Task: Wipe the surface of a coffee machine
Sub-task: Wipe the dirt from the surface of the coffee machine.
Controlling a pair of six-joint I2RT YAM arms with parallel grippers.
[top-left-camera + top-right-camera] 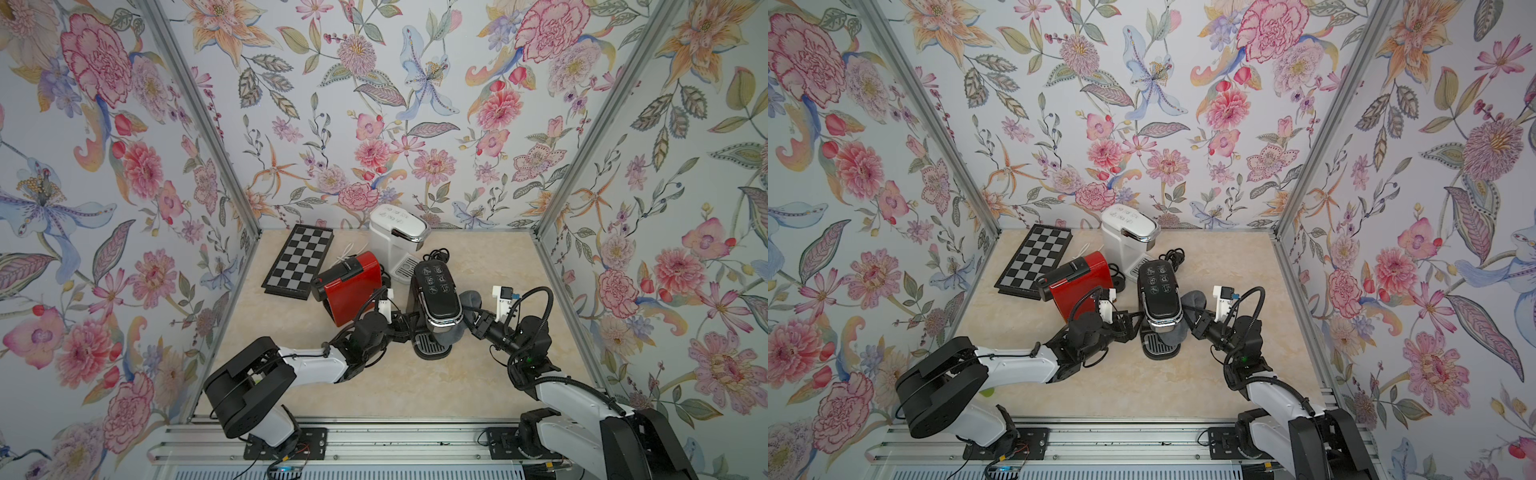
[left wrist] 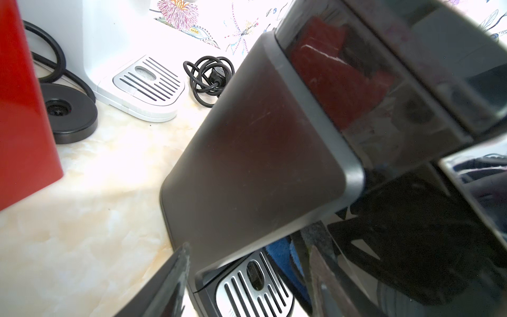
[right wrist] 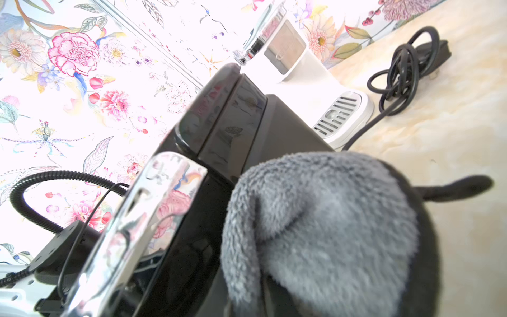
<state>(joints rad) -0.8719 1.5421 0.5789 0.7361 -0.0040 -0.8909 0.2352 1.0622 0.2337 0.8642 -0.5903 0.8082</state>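
A black coffee machine (image 1: 438,291) (image 1: 1158,286) stands mid-table with its drip tray toward the front. My left gripper (image 1: 405,328) (image 2: 251,247) reaches in from the machine's left side. Its two fingers straddle the machine's dark column (image 2: 260,151) just above the drip tray, not yet closed on it. My right gripper (image 1: 467,318) (image 1: 1192,322) is shut on a fluffy grey cloth (image 1: 469,299) (image 3: 329,219). The cloth is pressed against the machine's right side, below its glossy head (image 3: 219,131), and it hides the right fingertips.
A red coffee machine (image 1: 353,286) stands just left of the black one, close to my left arm. A white coffee machine (image 1: 395,232) stands behind, with a chessboard (image 1: 299,262) at the back left. A coiled black cord (image 2: 208,79) lies behind the black machine. Floral walls enclose three sides.
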